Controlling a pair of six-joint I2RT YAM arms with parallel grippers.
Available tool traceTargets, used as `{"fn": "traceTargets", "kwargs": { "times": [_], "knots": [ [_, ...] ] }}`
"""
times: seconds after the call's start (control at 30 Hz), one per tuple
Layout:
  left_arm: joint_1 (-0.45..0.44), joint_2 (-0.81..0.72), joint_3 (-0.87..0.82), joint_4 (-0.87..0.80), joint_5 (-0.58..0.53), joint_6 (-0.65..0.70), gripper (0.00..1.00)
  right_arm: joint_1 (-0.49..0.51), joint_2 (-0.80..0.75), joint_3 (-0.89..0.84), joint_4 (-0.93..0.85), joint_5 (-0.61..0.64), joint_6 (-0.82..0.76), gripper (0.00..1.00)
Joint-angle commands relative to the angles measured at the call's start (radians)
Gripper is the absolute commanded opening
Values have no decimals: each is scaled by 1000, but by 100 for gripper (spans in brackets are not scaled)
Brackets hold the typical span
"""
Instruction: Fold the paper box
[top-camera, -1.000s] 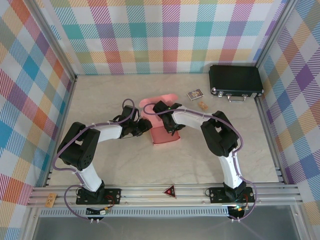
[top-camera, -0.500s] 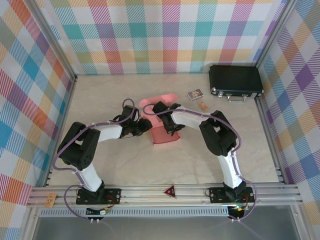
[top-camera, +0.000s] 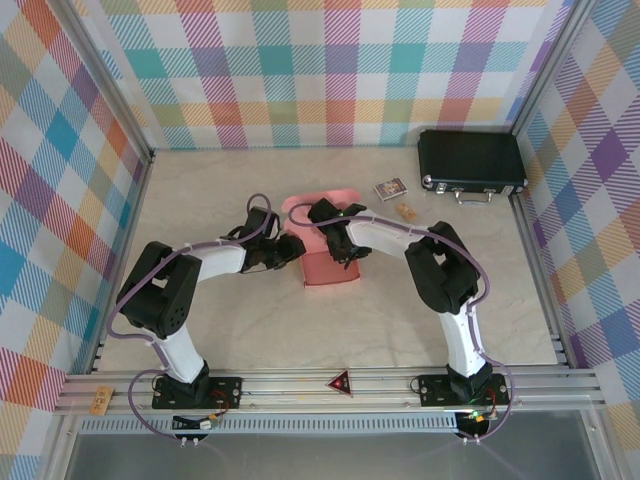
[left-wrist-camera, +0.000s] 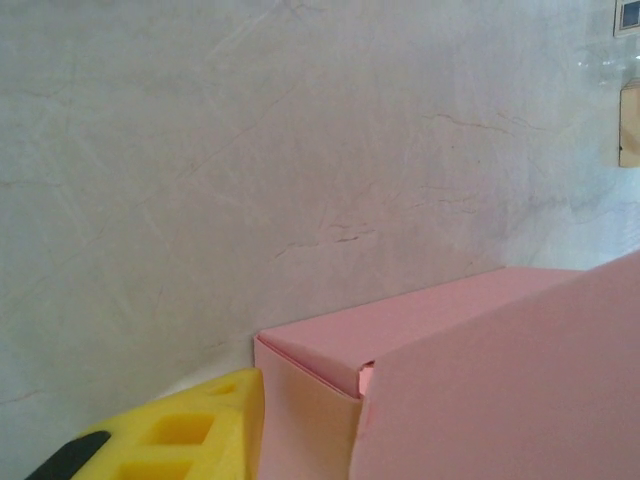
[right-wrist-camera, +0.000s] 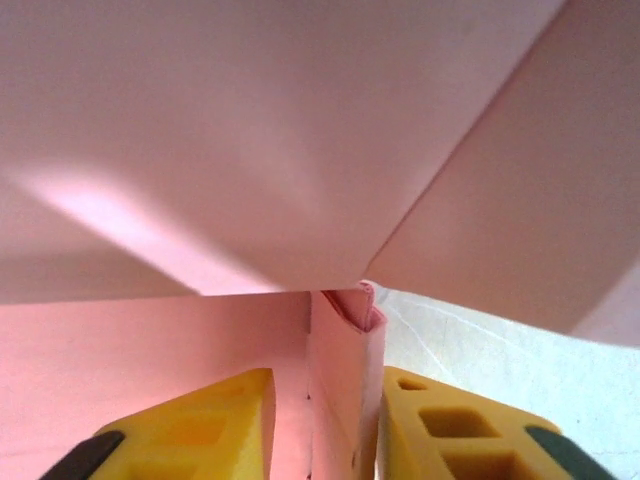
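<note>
Salmon-pink cardboard, the paper box (top-camera: 330, 270) sits near the middle of the table (top-camera: 200, 190), its open tray toward 6 o'clock and a raised flap at its 12 o'clock side.

The right gripper (top-camera: 345, 252) is at the tray's right wall, about 1 o'clock on the box. In its wrist view the right gripper (right-wrist-camera: 328, 385) straddles an upright pink wall. The jaws are apart: one yellow finger (right-wrist-camera: 450, 420) lies against the wall, and the other (right-wrist-camera: 210, 420) stands just off it with a slim gap.

The left gripper (top-camera: 293, 250) meets the box at its 10 o'clock corner. Its wrist view shows one yellow finger (left-wrist-camera: 200, 425) just beside the corner wall. A pink panel hides the rest, so I cannot tell whether those jaws are apart or pinching.

A black case (top-camera: 471, 163) lies well apart at 2 o'clock.
</note>
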Motion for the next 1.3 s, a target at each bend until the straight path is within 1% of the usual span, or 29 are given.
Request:
{"fn": "traceTargets", "kwargs": {
  "times": [0.0, 0.13, 0.2, 0.33, 0.4, 0.53, 0.63, 0.77, 0.87, 0.93, 1.0, 1.1, 1.17, 1.27],
  "knots": [
    [-8, 22, 49, -47, 15, 42, 34, -2, -50, -15, -17, -20, 22, 37],
    [-8, 36, 82, -74, 13, 65, 34, -2, -76, -32, -7, -20, 30, 45],
    [-8, 34, 94, -93, 6, 76, 35, -5, -96, -42, -4, -18, 32, 47],
    [-8, 0, 100, -123, -12, 101, 39, -14, -156, -76, 20, -34, 31, 50],
    [-8, -30, 106, -147, -25, 120, 42, -20, -198, -105, 44, -44, 23, 52],
    [-8, -95, 115, -210, -69, 164, 52, -41, -291, -176, 117, -88, -23, 54],
    [-8, -143, 135, -279, -127, 213, 57, -67, -362, -222, 166, -133, -60, 56],
    [-5, -182, 181, -389, -203, 291, 61, -136, -441, -260, 218, -246, -119, 56],
    [9, -179, 229, -444, -229, 348, 63, -205, -470, -270, 245, -351, -178, 57],
    [19, -172, 258, -468, -230, 389, 66, -250, -472, -266, 250, -406, -223, 56],
    [29, -157, 296, -491, -229, 434, 71, -301, -461, -254, 251, -489, -277, 56],
    [41, -117, 349, -528, -225, 504, 73, -380, -433, -235, 252, -631, -332, 56],
    [47, -96, 376, -539, -205, 550, 75, -421, -413, -226, 266, -699, -366, 56],
    [55, -60, 411, -553, -154, 627, 75, -440, -395, -207, 278, -728, -442, 55]
  ]
}}
